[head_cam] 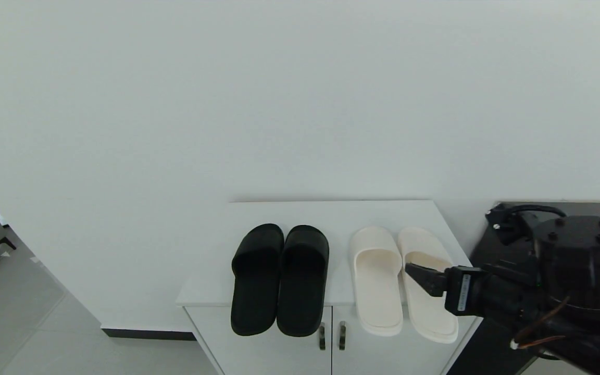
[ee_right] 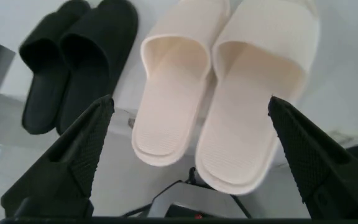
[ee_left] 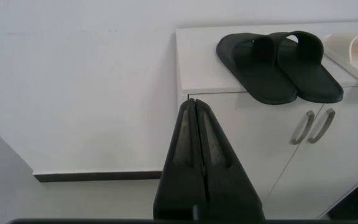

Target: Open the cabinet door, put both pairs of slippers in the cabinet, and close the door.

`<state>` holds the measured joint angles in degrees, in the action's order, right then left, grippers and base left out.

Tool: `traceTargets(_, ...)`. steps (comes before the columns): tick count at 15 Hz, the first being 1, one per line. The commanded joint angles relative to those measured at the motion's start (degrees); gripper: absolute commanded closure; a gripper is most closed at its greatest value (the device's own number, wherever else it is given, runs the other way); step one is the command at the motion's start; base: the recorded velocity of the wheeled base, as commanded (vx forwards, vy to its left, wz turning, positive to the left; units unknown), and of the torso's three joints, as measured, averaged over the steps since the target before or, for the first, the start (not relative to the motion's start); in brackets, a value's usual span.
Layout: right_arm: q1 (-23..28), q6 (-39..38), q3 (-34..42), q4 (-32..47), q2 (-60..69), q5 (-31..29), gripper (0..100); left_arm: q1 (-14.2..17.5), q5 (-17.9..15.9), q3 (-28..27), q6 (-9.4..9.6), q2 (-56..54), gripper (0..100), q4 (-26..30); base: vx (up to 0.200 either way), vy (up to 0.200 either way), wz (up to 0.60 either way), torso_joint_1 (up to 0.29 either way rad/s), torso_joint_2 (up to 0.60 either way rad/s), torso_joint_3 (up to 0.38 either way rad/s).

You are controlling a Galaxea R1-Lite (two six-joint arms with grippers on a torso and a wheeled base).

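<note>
- Two cabinet doors (head_cam: 331, 359), both shut, with their handles (head_cam: 332, 336) side by side at the centre seam. I judge the task to be at its first step, with the door not yet opened.
- Right claw (head_cam: 419, 276): fingers spread wide, holding nothing. It hangs above the heel end of the white slippers (head_cam: 401, 281). In the right wrist view the pair lies between and beyond the fingers. I see no contact.
- Black slippers (head_cam: 279, 278): off to that claw's left, just beside the white pair on the same cabinet top (head_cam: 331, 213). The heels of both pairs overhang the front edge.
- The handles sit below the right claw and to its left, on the front face under the gap between the two pairs.
- Left claw (ee_left: 194, 109): fingers pressed flat together, nothing between them. It is low, out in front of the cabinet's left corner. The handles lie ahead of it and to its right, with the black pair above and beyond.
- Next move, my read: one claw must close round a single handle and pull the door outward.
  - The right claw is ready-spread but must drop below the top edge.
  - The left claw would have to spread first.
  - The handles sit close together, so there is a risk of hooking both.
</note>
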<state>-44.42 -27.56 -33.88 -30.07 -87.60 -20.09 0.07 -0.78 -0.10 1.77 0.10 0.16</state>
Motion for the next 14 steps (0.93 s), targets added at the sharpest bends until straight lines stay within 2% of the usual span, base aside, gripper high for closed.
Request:
traceTargets(1,-2.95,0.23,-4.00,-0.34,-8.02,-3.38,0,0.01,-0.01,0.01,-0.01,-0.01,100,0.02,0.000,0.000,0.00,0.000,0.00,0.000)
traceTargets(5,-3.57,2.25,-5.94,-2.97,-15.41,-9.00,0,0.01,-0.01,0.10,-0.19,-0.01,100,0.02,0.000,0.000,0.00,0.000,0.00,0.000)
traceTargets(7,-1.98,2.87,-7.17,-4.47,-19.36,-10.32,0,0.01,-0.01,0.01,-0.19,0.08,100,0.02,0.000,0.000,0.00,0.000,0.00,0.000)
traceTargets(11,0.65,4.27,-10.77,-6.14,-24.37,-11.20,0,0.01,-0.01,0.01,-0.36,-0.01,100,0.02,0.000,0.000,0.00,0.000,0.00,0.000)
traceTargets(14,3.20,8.58,-11.65,-11.67,-28.24,-11.20,0,0.10,-0.01,0.01,-0.36,0.08,100,-0.07,0.000,0.000,0.00,0.000,0.00,0.000)
